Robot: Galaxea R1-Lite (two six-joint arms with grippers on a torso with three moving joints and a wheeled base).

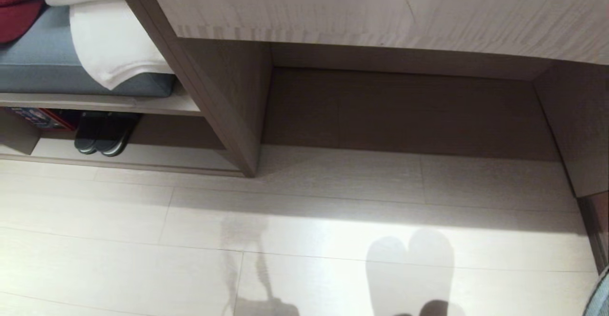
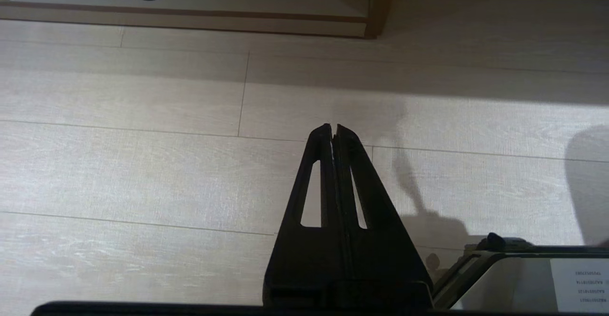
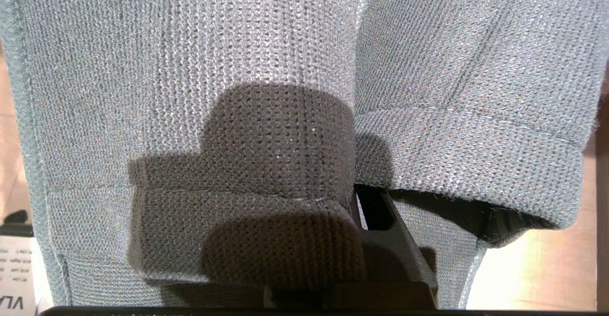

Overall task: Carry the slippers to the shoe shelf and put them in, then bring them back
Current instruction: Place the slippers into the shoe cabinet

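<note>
Between right gripper (image 3: 366, 221) fingers, grey slippers (image 3: 238, 92)

Pale plank floor (image 1: 142, 240) (bare nearby); a dark shoe pair (image 1: 102, 133) sits on the low shelf under the bench.

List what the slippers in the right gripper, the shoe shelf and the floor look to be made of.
The slippers: grey-blue knitted fabric, matte; fine ribbed weave and stitched hems show. The shoe shelf: pale beige wood-grain board, probably laminate, smooth with printed-looking grain. The floor: light wood-look planks, laminate or vinyl, slightly glossy, with visible seams and reflected light.
</note>
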